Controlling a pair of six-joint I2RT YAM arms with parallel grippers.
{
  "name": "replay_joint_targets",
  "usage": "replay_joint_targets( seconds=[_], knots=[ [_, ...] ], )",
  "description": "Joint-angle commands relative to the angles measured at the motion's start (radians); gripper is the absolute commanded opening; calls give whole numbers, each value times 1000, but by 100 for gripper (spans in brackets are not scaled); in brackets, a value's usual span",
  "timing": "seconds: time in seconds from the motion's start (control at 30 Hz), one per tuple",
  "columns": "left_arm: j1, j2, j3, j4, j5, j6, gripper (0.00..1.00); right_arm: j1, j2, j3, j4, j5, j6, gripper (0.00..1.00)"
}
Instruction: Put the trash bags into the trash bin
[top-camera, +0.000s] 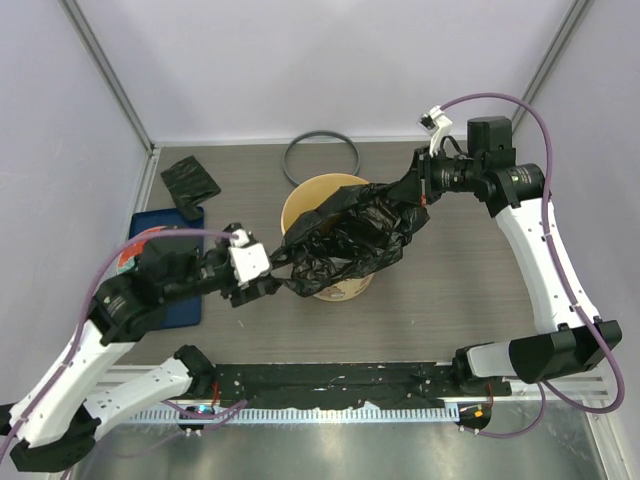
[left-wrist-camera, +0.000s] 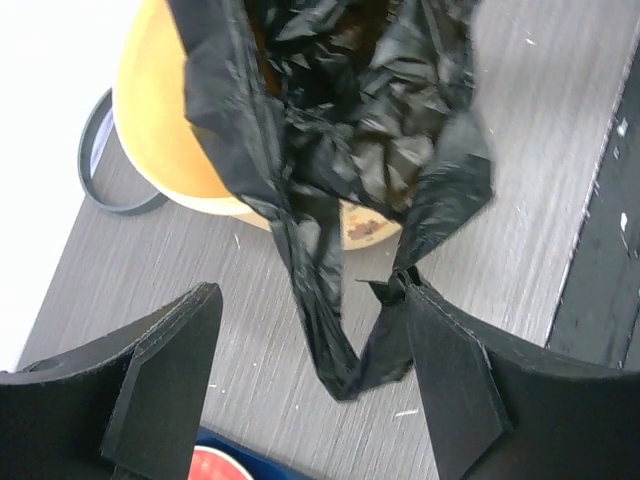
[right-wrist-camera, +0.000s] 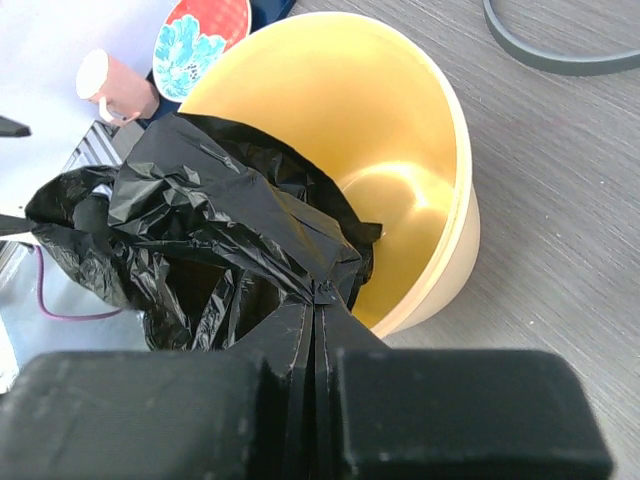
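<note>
The trash bin (top-camera: 312, 205) stands upright near the middle of the desk (top-camera: 470, 290). Its yellow floor shows bare in the right wrist view. The large trash bag (top-camera: 350, 245) lies crumpled across the bin's mouth. It covers the front and right of the lip and spills down the outer wall on the near side, while the far-left part of the mouth is uncovered.

The right arm's fingers (top-camera: 424, 186) are closed on a gathered corner of the bag above the bin's right lip, with black film pinched between them. The left arm's fingers (top-camera: 268, 278) stand wide apart at the bin's near-left side. A twisted loop of the bag hangs down between them and touches the inner edge of one finger; neither finger clamps it.

A folded black packet (top-camera: 190, 185) lies flat toward the far-left corner, well apart from the bin. A grey ring (top-camera: 322, 158) lies on the desk just behind the bin, near the far edge. A blue tray (top-camera: 185, 300) sits along the left edge and carries a red patterned disc (right-wrist-camera: 200, 45) and a small cup (right-wrist-camera: 105, 85). Wood-grain desk shows wide between the bin and the right edge, and a narrower strip runs before the near edge.
</note>
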Motion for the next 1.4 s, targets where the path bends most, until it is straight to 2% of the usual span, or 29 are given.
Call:
replay_joint_targets(
  seconds=[0.0,0.1,0.23,0.27,0.33,0.4,0.43,0.53,0.63,0.67,0.8,0.9,0.97,1.0,1.13,1.2,1.37],
  knots=[
    [8,138,35,234,-93,-137,79,6,-7,24,76,-23,-24,4],
    [9,188,53,306,-99,-168,81,17,7,50,80,-15,-37,2],
    [9,185,32,322,82,-105,84,31,14,62,96,5,-40,1],
    [9,182,30,278,181,-79,84,33,14,62,97,6,-39,1],
    [9,162,35,219,259,-13,84,34,13,62,109,11,-36,1],
    [8,159,67,24,397,138,84,36,14,62,113,14,-37,1],
    [9,159,79,-126,424,174,84,37,14,61,113,19,-39,1],
    [8,148,108,-297,432,177,86,36,14,59,111,22,-51,1],
    [9,116,102,-336,458,140,89,37,11,58,106,20,-65,1],
    [9,104,92,-326,450,114,93,36,11,59,103,14,-70,1],
    [9,39,70,-211,296,-28,92,37,7,41,106,3,-76,1],
    [8,2,38,-108,239,-154,91,37,8,42,120,-4,-65,1],
    [9,4,21,57,185,-249,90,40,10,47,123,-6,-63,1],
    [9,39,26,151,162,-262,89,49,11,50,125,-7,-65,1],
    [9,201,108,325,-13,-225,84,69,16,55,128,-12,-68,1],
    [9,270,133,430,-37,-191,84,88,25,64,131,-7,-68,1],
    [-3,479,246,561,-59,-171,85,112,37,96,129,7,-68,1]
  ],
)
